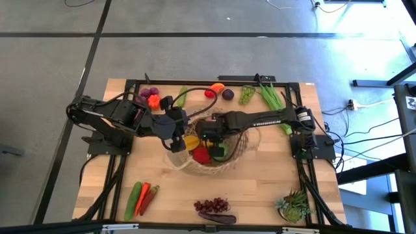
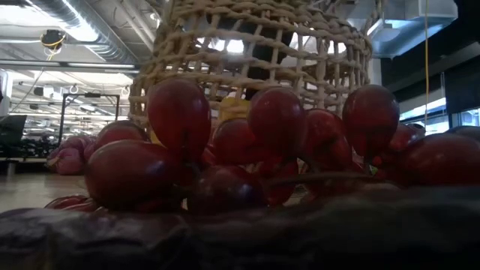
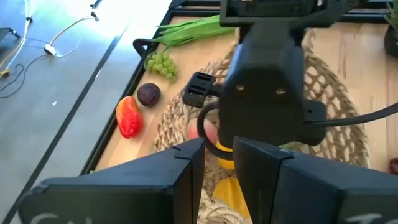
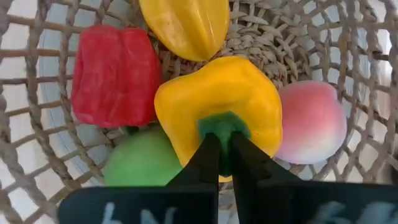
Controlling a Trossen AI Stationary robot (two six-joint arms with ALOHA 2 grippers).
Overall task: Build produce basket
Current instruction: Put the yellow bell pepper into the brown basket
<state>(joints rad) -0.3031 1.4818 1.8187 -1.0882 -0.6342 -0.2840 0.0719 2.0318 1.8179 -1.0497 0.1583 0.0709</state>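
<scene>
The basket (image 1: 246, 144) sat near the middle of the tabletop, tipped toward the left arm, whose gripper (image 1: 174, 138) was above the basket, jaws nearly closed, with no wicker between them. The right gripper (image 4: 224, 163) reached into the basket from the right with its fingers clamped on the green stem of a yellow pepper (image 4: 217, 102), which lay on top of a red pepper (image 4: 115, 76), a green piece (image 4: 140, 163), a pink fruit (image 4: 314, 121) and a second yellow piece (image 4: 186, 25). The step in hand looked like placing this pepper among the produce already loaded. Next, the right gripper would probably need to open, let the stem go, and rise clear of the rim without dragging the pepper out. Much was left: red grapes (image 1: 213, 205) by the near edge, a cucumber (image 1: 133, 199) and chillies (image 1: 148, 197) toward the near-left corner, and green grapes (image 1: 247, 95), leafy stalks (image 1: 273, 97), an orange-red pepper (image 1: 216, 88) and a purple piece (image 1: 228, 94) along the far edge. A potted plant (image 1: 296, 207) stood at the near-right corner.
</scene>
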